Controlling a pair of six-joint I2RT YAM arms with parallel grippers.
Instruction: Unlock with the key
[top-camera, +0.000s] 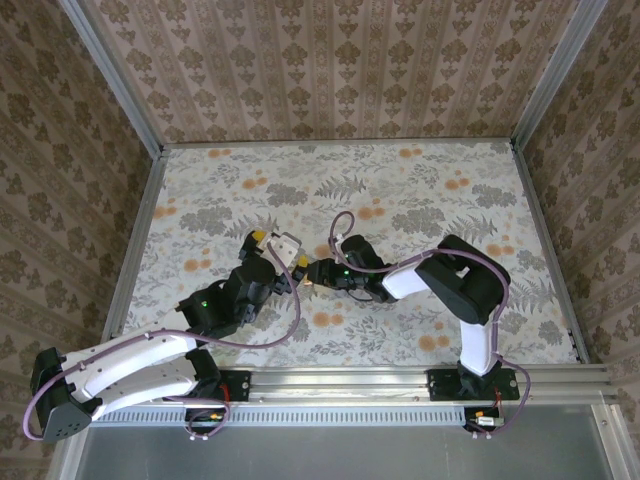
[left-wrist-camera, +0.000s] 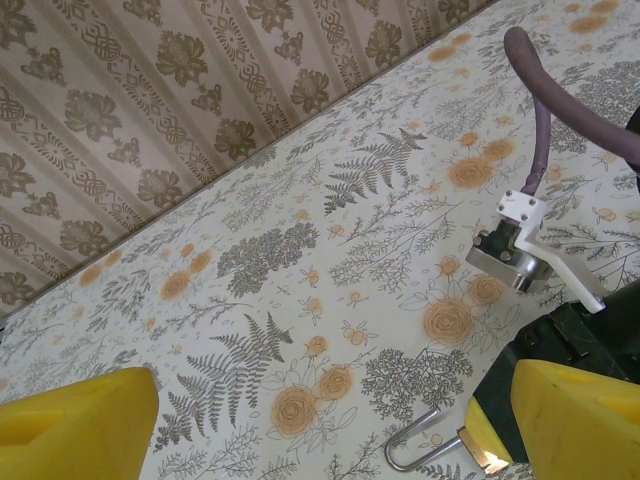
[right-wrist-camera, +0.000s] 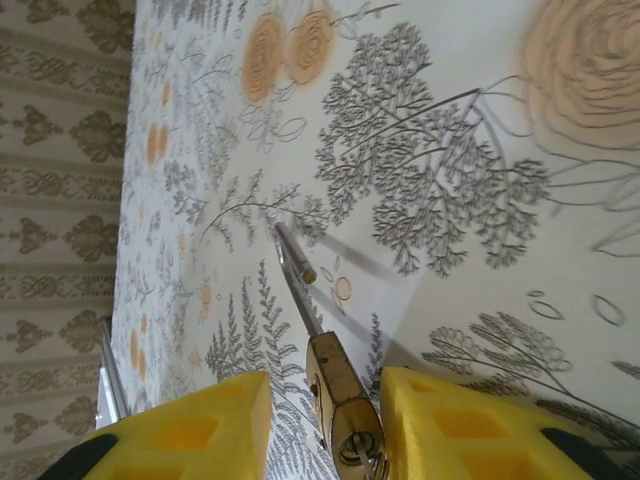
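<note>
A brass padlock (right-wrist-camera: 345, 395) lies on the floral table between the yellow fingers of my right gripper (right-wrist-camera: 325, 385), which stand apart with a gap on the left side. Its silver shackle (right-wrist-camera: 295, 270) points away, one end standing free of the body. A thin silver piece, the key (right-wrist-camera: 372, 463), sticks in the keyhole at the frame's bottom edge. From the left wrist, the shackle (left-wrist-camera: 420, 447) shows beside the right yellow finger (left-wrist-camera: 570, 420), which hides most of the body. My left gripper (left-wrist-camera: 330, 400) is wide open, just left of the padlock (top-camera: 313, 276) and right gripper (top-camera: 320, 272).
The right wrist's camera mount and purple cable (left-wrist-camera: 520, 245) sit close to the left gripper (top-camera: 280, 250). Patterned walls (top-camera: 330, 60) enclose the table on three sides. Open floral tabletop (top-camera: 400, 190) lies behind both grippers.
</note>
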